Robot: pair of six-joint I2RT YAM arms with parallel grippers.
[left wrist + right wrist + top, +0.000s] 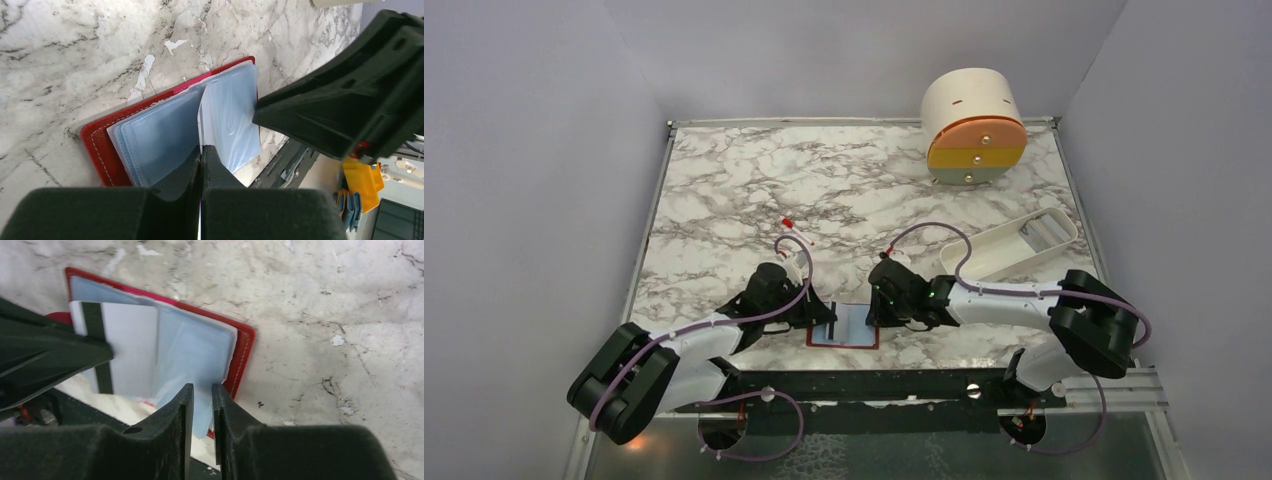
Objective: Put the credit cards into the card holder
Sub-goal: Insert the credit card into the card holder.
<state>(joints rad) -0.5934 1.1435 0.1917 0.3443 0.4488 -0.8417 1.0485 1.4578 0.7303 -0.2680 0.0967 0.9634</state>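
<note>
The red card holder (852, 330) lay open at the marble table's (754, 190) near edge; the left gripper (201, 149) was clamped on a white, dark-striped credit card (132, 345) above its clear sleeves (195, 350); the right gripper (202, 389) stood nearly closed at their right edge, and I could not tell whether it gripped anything.

The red, white-stitched folding card holder (242, 350) lies open and flat under the left gripper (201, 150), with its clear bluish plastic sleeves (192, 347) lying flat. A thin pale card (130, 347) with a dark stripe stands on edge above them, pinched in that gripper.
</note>
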